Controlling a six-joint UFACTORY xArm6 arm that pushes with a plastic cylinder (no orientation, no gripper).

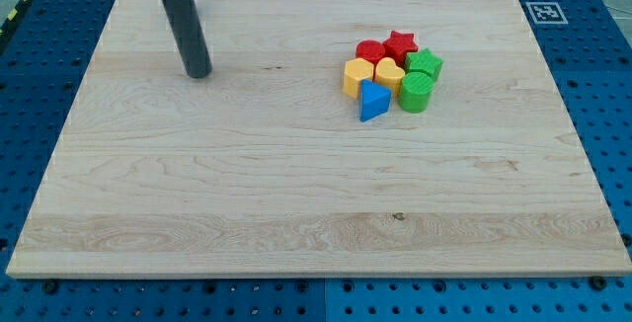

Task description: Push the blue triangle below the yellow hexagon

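My tip (198,73) stands on the wooden board (247,184) in the upper left part of the view. The dark rod goes up from it, a little tilted to the view's left, and leaves the picture at the top edge. There are no fingers on this arm, only the rod, so nothing is open, closed or holding anything. The tip touches no block; all the blocks are well apart from it, toward the view's right.

The blocks lie in one tight group in the upper right part of the board. The blue triangle (372,101) is at the bottom of the group. It touches the yellow hexagon (356,77), and it sits below it and a little to the right of it, not straight below. The yellow heart (390,73) is just right of the hexagon and just above the triangle; it seems to touch both.

Above the two yellow blocks there are two red ones. The red cylinder (370,50) is above the hexagon, and the red star (400,43) is beside it to the right, at the top of the group. On the right side of the group there are two green blocks: the green star (426,64) is upper, and the green cylinder (416,93) is below it, just right of the triangle. I cannot tell if the green cylinder touches the triangle.

Around the board a blue perforated table (602,85) shows, and a small black and white marker (542,12) is near the board's upper right corner.
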